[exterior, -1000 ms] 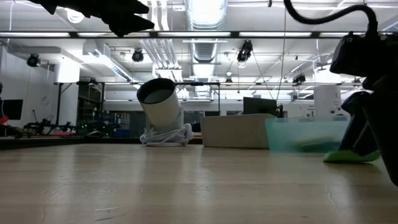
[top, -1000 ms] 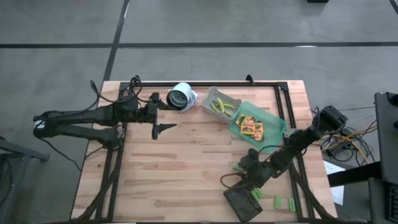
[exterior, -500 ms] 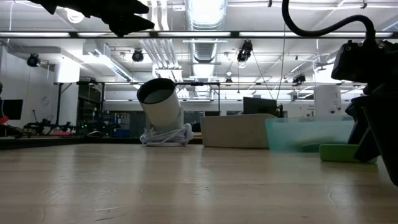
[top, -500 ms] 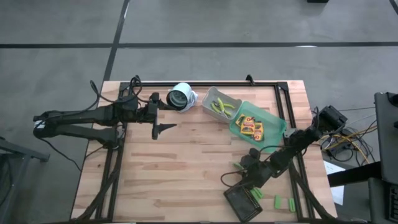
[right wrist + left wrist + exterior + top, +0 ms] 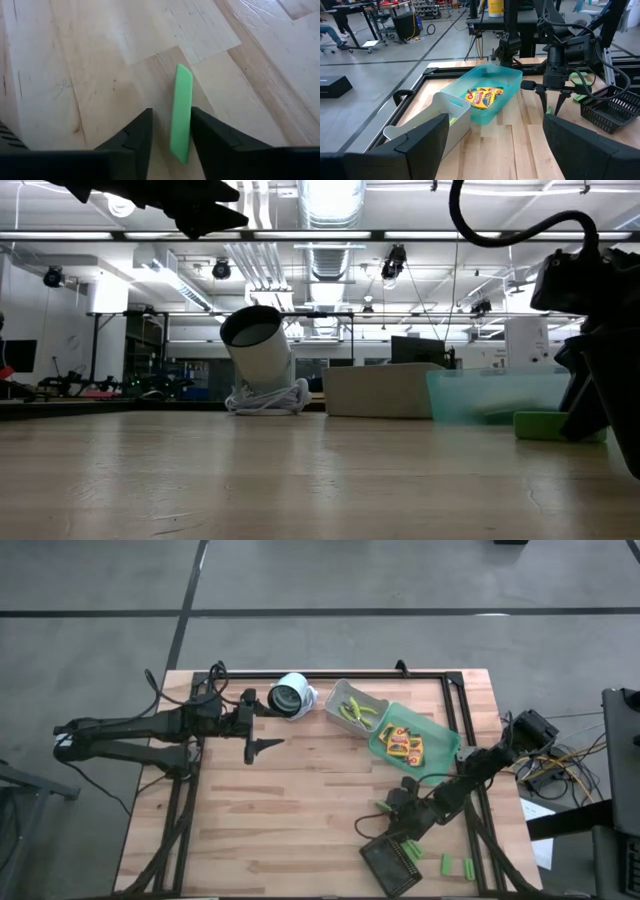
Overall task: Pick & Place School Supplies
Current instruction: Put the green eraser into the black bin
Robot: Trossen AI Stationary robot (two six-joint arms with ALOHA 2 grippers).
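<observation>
Right gripper (image 5: 170, 131): low over the table, jaws narrow around a green block (image 5: 181, 119), not clearly pinching it yet.
Left gripper (image 5: 262, 746): waits wide open near the table's far edge.
Risk: the block may slip or tip if gripped off-centre.
Green bin (image 5: 445, 743): yellow packs (image 5: 404, 743).
Grey bin (image 5: 332, 705): scissor-like tools (image 5: 358, 712).

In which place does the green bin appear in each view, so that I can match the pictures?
High view: the green bin is right of centre, in the table's upper right part.
Low view: at the right, standing on the table.
Left wrist view: near the centre, with yellow packs inside.
Right wrist view: not in it.
Shared landmark: the grey bin right beside it.
</observation>
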